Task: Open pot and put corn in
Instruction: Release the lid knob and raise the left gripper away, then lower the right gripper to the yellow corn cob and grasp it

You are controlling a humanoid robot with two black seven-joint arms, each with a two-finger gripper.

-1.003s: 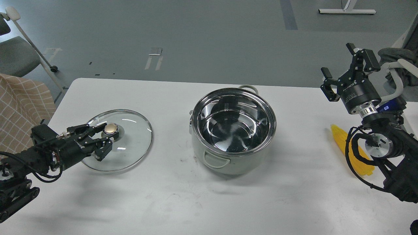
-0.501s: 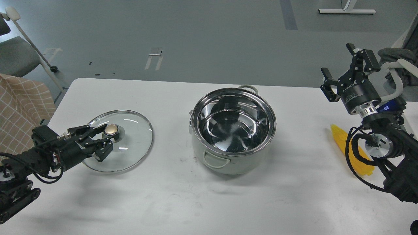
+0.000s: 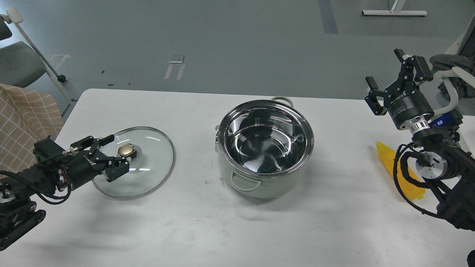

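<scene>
The pale-green pot (image 3: pixel 259 181) stands open in the middle of the table, its shiny steel inside empty. Its glass lid (image 3: pixel 148 167) lies flat on the table to the left, gold knob (image 3: pixel 125 150) up. My left gripper (image 3: pixel 113 155) is open, its fingers on either side of the knob and just short of it, not gripping. The yellow corn (image 3: pixel 386 157) lies on the table at the right, partly hidden behind my right arm. My right gripper (image 3: pixel 387 76) is open and empty, raised above and behind the corn.
The white table (image 3: pixel 185 230) carries only these things. A chair (image 3: pixel 22 63) and checked cloth (image 3: pixel 26 118) stand off its left edge. A grey chair back (image 3: pixel 451 70) is behind my right gripper.
My left gripper has let go of the lid knob, opened wider and drawn back slightly to the left. The lid has settled flat. The right arm has barely moved.
</scene>
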